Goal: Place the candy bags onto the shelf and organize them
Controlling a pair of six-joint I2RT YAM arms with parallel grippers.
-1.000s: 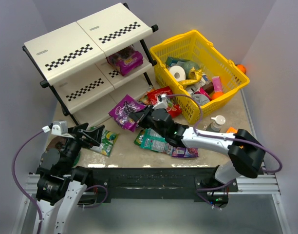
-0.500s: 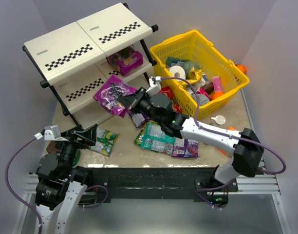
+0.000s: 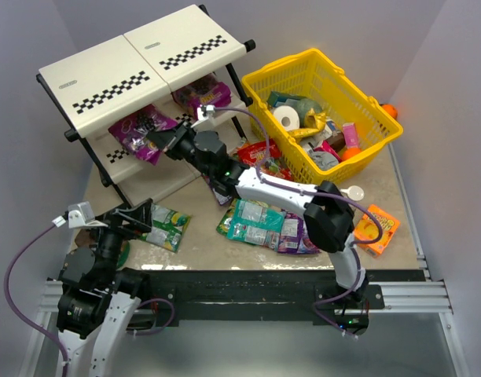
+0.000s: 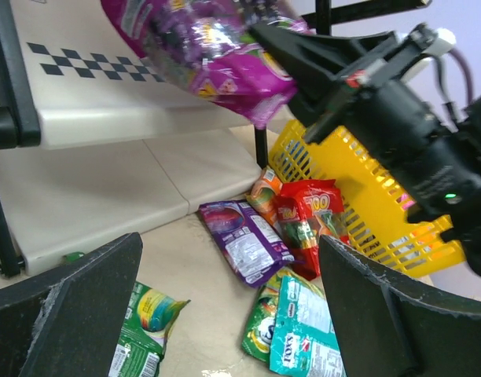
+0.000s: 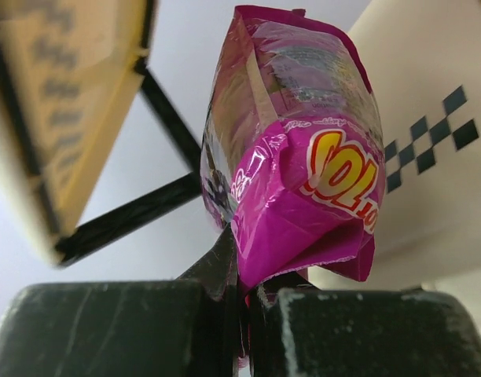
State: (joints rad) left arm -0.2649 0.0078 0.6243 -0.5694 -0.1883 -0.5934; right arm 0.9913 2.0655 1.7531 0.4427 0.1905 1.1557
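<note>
My right gripper [image 3: 163, 140] is shut on a magenta candy bag [image 3: 138, 127] and holds it at the left half of the shelf's [image 3: 107, 75] middle tier. The bag fills the right wrist view [image 5: 303, 157] and shows at the top of the left wrist view [image 4: 201, 47]. Another purple bag [image 3: 201, 93] lies on the middle tier's right half. On the table lie a green bag [image 3: 166, 226], a teal bag [image 3: 252, 220], a purple bag [image 4: 244, 247] and a red bag [image 3: 260, 153]. My left gripper [image 3: 138, 221] is open and empty beside the green bag.
A yellow mesh basket [image 3: 335, 82] full of mixed goods stands at the back right. A small orange box [image 3: 374, 228] and a grey bottle's white cap [image 3: 353, 192] lie right of the bags. The right arm stretches across the table's middle.
My right gripper has carried the magenta bag up and left, from the table in front of the shelf to the middle tier. The left arm has hardly moved.
</note>
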